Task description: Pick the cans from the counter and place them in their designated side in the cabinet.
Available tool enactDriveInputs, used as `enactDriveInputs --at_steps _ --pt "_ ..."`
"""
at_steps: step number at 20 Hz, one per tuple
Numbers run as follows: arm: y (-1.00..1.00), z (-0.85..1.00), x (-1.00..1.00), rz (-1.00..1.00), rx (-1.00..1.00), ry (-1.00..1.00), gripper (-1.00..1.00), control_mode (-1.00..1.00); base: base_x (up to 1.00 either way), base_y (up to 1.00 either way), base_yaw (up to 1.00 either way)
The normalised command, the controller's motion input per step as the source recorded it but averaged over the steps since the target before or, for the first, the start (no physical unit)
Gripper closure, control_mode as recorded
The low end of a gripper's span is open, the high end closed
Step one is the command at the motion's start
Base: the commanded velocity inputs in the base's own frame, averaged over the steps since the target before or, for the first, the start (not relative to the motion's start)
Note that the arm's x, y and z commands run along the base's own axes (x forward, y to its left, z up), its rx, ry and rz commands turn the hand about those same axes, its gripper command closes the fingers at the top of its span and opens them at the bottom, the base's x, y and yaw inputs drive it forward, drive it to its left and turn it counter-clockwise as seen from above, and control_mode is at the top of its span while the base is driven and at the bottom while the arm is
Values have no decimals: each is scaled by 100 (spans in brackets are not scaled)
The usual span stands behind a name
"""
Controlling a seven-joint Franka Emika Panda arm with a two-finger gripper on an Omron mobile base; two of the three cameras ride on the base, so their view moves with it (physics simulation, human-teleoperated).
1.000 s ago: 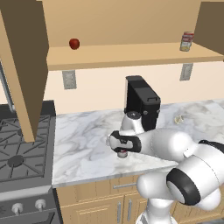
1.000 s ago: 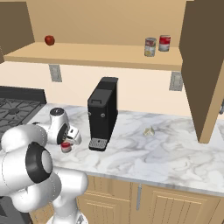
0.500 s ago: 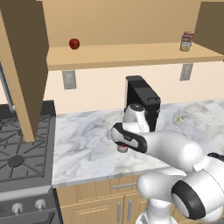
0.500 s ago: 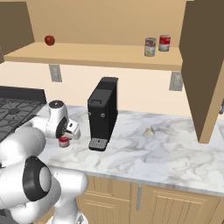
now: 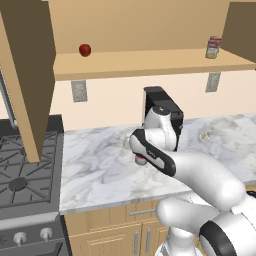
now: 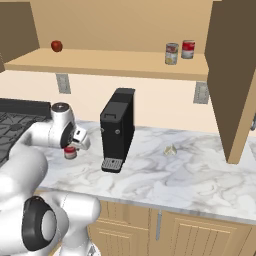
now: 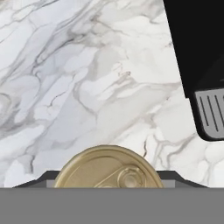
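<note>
Gripping a red can above the tabletop, the pincer looks clamped round it; two cans already sit at the cabinet shelf's right end; shelving this one remains.

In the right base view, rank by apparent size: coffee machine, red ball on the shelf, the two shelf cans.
1. Coffee machine, largest by far.
2. The two shelf cans look alike; no ranking.
3. Red ball, smallest, though it sits farther off.
</note>
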Motion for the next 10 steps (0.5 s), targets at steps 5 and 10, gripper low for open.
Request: enactDriveInputs --at_steps 5,10 --pt "0 46 -16 0 0 -6 100 -100 0 0 0" --pt "0 44 -16 0 0 -7 100 -100 0 0 0"
